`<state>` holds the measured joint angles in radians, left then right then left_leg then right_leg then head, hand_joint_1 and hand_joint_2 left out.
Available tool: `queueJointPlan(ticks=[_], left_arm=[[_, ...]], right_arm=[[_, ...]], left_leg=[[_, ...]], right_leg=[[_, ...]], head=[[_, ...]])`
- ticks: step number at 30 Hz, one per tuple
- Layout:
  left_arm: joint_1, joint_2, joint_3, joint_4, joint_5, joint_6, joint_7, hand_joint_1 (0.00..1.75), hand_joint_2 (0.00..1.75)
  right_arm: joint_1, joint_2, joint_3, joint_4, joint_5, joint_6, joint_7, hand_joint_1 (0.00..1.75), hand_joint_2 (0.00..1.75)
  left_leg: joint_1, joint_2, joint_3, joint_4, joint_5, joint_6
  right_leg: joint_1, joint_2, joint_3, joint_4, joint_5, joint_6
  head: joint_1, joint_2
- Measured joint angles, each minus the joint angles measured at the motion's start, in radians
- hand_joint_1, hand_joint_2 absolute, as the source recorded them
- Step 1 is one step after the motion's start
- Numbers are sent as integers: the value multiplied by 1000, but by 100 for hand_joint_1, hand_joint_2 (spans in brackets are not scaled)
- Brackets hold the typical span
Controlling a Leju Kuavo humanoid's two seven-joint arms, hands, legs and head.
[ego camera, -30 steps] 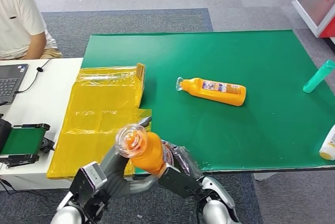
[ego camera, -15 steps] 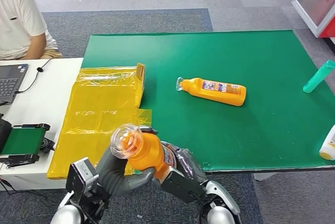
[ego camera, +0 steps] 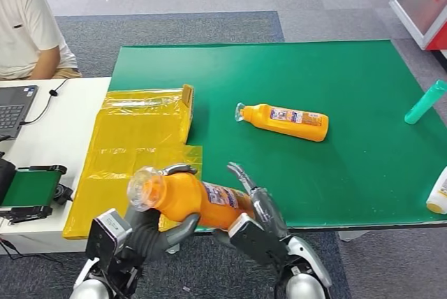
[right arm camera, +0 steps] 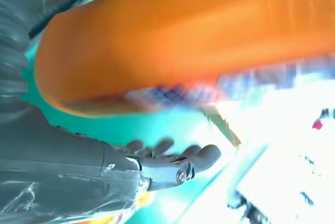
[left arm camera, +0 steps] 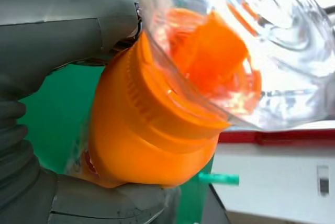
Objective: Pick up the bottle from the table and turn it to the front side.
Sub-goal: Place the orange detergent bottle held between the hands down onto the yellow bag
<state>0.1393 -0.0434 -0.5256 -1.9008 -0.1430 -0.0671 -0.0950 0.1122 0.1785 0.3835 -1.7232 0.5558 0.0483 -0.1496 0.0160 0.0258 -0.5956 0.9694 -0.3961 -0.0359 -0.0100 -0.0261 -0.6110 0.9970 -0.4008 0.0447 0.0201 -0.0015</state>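
An orange bottle with a clear cap hangs level above the near edge of the green table, cap pointing left and label facing up. My left hand grips it around the neck end, fingers over the top and thumb below; the left wrist view shows the cap and shoulder pressed against that hand. My right hand is at the bottle's base with its fingers spread. In the right wrist view these fingers lie straight, with a gap between them and the bottle.
A second orange bottle lies mid-table. A teal bottle and a white bottle sit at the right edge. A yellow bag covers the table's left edge. A person, a laptop and a small device are at the white desk.
The bottle has swung from cap-toward-camera to lying level with its cap to the left. My right hand has opened its fingers off the base, while the left hand keeps its grip.
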Motion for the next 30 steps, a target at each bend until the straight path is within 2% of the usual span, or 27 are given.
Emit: queueJointPlan(ticks=[4, 7, 9, 13, 19, 21, 23, 24, 26, 28, 30], left_arm=[[24, -18, 53, -5, -18, -3, 6, 175, 175], [37, -41, 91, -5, -113, 16, 3, 175, 175], [34, -71, 133, -10, -293, 45, -4, 175, 175], [25, -133, 235, -49, -773, 138, -11, 175, 175], [25, -187, 351, -93, -1021, 232, -29, 175, 175], [23, -188, 373, -102, -1193, 280, -26, 175, 175], [13, -155, 382, -109, -1356, 302, 29, 175, 175], [0, -113, 375, -110, -1394, 297, 98, 175, 175], [-50, 14, 331, -101, -1408, 283, 291, 175, 175], [-128, 162, 237, -63, -1409, 277, 474, 175, 175], [-200, 276, 126, -8, -1409, 271, 557, 175, 175]], right_arm=[[2, 4, -21, -41, -8, -2, 2, 0, 175], [3, 8, -35, -60, -8, -7, 4, 0, 175], [10, 15, -48, -79, 0, -14, 9, 0, 175], [36, 36, -81, -143, 22, -22, 24, 0, 175], [60, 58, -113, -213, 29, -17, 30, 0, 175], [64, 62, -120, -227, 27, -11, 29, 0, 175], [65, 64, -122, -237, 22, -6, 26, 0, 175], [65, 65, -123, -240, 16, -4, 23, 0, 175], [64, 66, -124, -246, 2, -4, 14, 0, 175], [64, 66, -127, -252, -11, -4, 5, 0, 175], [63, 66, -129, -260, -21, -5, -4, 0, 175]], left_leg=[[0, 0, 0, 0, 0, 0], [0, 0, 0, 0, 0, 0], [0, 0, 0, 0, 0, 0], [0, 0, 0, 0, 0, 0], [0, 0, 0, 0, 0, 0], [0, 0, 0, 0, 0, 0], [0, 0, 0, 0, 0, 0], [0, 0, 0, 0, 0, -1], [1, 0, 0, 0, 2, -2], [1, -1, -1, 0, 4, -3], [2, -1, -2, -1, 5, -3]], right_leg=[[0, 0, 0, 0, 0, 0], [0, 0, 0, 0, 0, 0], [0, 0, 0, 0, 0, 0], [0, 0, 0, 0, 0, 0], [0, 0, 0, 0, 0, 0], [0, 0, 0, 0, 0, 0], [0, 0, -1, 0, 0, 0], [0, 0, -1, 0, 0, 0], [1, 0, -4, 0, 1, -2], [2, -1, -4, 1, 1, -3], [2, -3, -4, 2, 2, -3]], head=[[0, 0], [0, 0], [0, 0], [0, 0], [0, 0], [0, 0], [0, 0], [0, 0], [0, 0], [0, 0], [0, 0]])
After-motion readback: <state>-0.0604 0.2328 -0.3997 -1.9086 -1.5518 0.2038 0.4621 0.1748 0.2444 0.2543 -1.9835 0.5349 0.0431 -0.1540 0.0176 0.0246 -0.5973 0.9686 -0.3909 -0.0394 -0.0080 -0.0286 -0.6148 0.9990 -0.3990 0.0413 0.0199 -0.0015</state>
